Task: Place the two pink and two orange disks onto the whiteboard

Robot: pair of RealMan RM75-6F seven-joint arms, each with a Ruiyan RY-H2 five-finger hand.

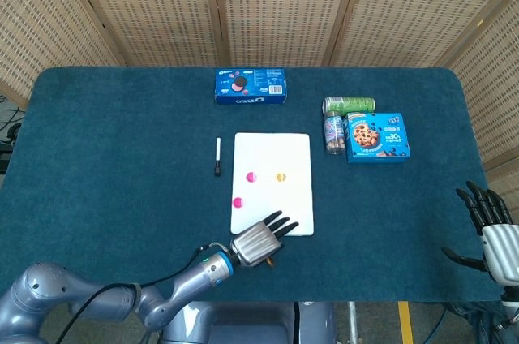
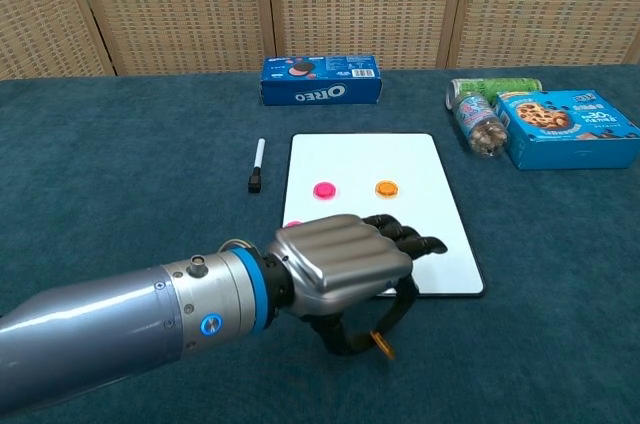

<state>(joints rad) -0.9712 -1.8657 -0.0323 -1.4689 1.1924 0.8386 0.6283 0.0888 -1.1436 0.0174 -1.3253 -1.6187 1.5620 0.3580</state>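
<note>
Orange disk (image 2: 381,345) | pinched on edge between left hand (image 2: 345,272) thumb and fingers (image 2: 398,306)

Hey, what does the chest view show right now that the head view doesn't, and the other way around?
Only the chest view clearly shows the orange disk held on edge in the fingers of the left hand, below the near edge of the whiteboard; from above the hand hides most of it. Only the head view shows the right hand, open and holding nothing at the table's far right, and the whole of the pink disk on the board nearest the left hand. Both show the whiteboard with another pink disk and an orange disk, the marker, the Oreo box and the cookie box.
</note>
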